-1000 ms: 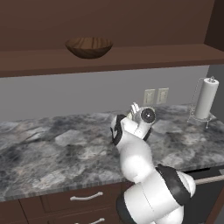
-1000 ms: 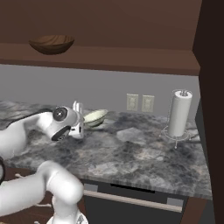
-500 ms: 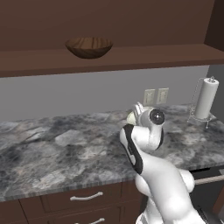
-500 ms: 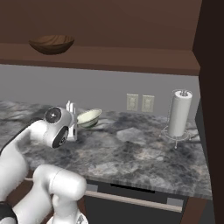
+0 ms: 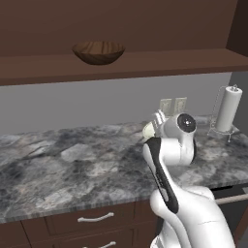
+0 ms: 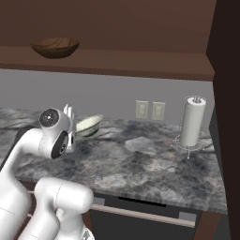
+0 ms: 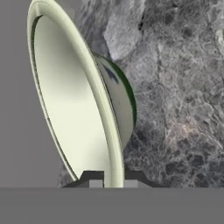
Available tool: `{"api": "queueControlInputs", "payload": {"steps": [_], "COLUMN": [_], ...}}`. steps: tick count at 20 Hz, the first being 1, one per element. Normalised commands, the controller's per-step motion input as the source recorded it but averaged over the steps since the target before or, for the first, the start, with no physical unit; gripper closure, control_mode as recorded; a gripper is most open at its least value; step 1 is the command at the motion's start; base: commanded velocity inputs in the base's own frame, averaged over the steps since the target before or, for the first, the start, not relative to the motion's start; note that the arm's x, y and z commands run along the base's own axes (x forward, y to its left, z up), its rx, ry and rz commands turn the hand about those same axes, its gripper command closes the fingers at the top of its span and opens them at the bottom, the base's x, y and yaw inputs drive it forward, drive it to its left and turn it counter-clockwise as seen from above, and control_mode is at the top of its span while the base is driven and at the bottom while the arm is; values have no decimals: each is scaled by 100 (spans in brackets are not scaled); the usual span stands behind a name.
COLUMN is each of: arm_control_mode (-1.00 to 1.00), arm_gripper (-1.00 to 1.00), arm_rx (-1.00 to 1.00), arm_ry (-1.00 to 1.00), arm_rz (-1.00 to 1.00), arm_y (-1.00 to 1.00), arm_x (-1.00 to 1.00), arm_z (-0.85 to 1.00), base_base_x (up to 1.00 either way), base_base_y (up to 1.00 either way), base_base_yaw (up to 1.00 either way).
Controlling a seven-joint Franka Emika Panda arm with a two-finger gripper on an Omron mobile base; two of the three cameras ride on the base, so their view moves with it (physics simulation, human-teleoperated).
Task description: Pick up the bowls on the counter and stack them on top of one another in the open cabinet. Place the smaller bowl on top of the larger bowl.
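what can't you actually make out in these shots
- Small bowl, left base view: mostly hidden behind the arm's wrist.
- Gripper, hand view: fingertips cut off at the bottom, shut on the bowl's rim.
- Whether the small bowl is clear of the counter: right base view, bowl in plain sight, but any gap beneath it is hard to judge.
- Inside of the wooden bowl on the shelf: camera too low.

Both base views looked forward and down from behind the arm, left and right, sharing the grey marbled stone counter (image 5: 72, 164) (image 6: 154, 164) and dark brown wooden shelf board (image 5: 145, 63) (image 6: 140, 65). The hand view sat close against the small pale cream-green bowl (image 7: 74, 100).
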Motion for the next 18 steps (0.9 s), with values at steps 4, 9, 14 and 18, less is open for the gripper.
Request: {"api": "queueControlInputs", "payload": {"steps": [4,9,14,18], "arm_control_mode": [-100,-100,-100,-100], "arm_gripper": [100,100,100,100], "arm_rx": [1,1,2,2], "arm_ry": [0,0,5,4], "arm_rz": [3,4,5,4], "arm_y": [2,1,0,1], "arm_x": [-61,-59,-52,-57], "arm_z": [28,34,43,33], "base_base_x": [0,0,0,0], "base_base_y": [0,0,0,0], "base_base_yaw": [0,0,0,0]}}
